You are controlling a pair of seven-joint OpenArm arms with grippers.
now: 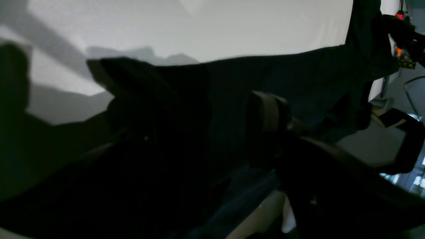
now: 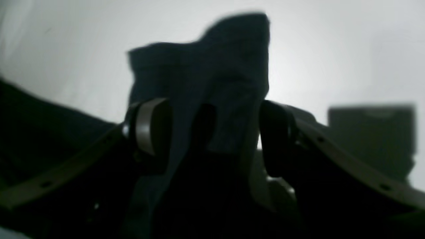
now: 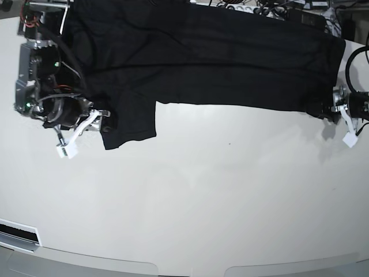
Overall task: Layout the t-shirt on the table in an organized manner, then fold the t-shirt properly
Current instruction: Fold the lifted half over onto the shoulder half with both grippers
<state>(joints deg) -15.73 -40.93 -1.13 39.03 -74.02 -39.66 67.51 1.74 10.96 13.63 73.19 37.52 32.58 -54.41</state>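
Observation:
The black t-shirt [image 3: 219,57] is stretched across the far part of the white table [image 3: 230,190], one sleeve hanging toward the front at the left [image 3: 130,121]. My right gripper [image 3: 104,122] is at that sleeve's edge. In the right wrist view, the fabric [image 2: 215,66] fills the gap between its fingers [image 2: 149,126] and the gripper [image 2: 212,129] is shut on it. My left gripper [image 3: 328,109] holds the shirt's right end. In the left wrist view, one finger [image 1: 265,113] shows against the fabric [image 1: 298,76]; the other is lost in the dark cloth.
Cables and a power strip [image 3: 253,8] lie past the table's back edge. The table's curved front edge [image 3: 190,268] is near the bottom, with a dark slot [image 3: 20,234] at the front left. The right arm's body [image 3: 40,69] stands at the far left.

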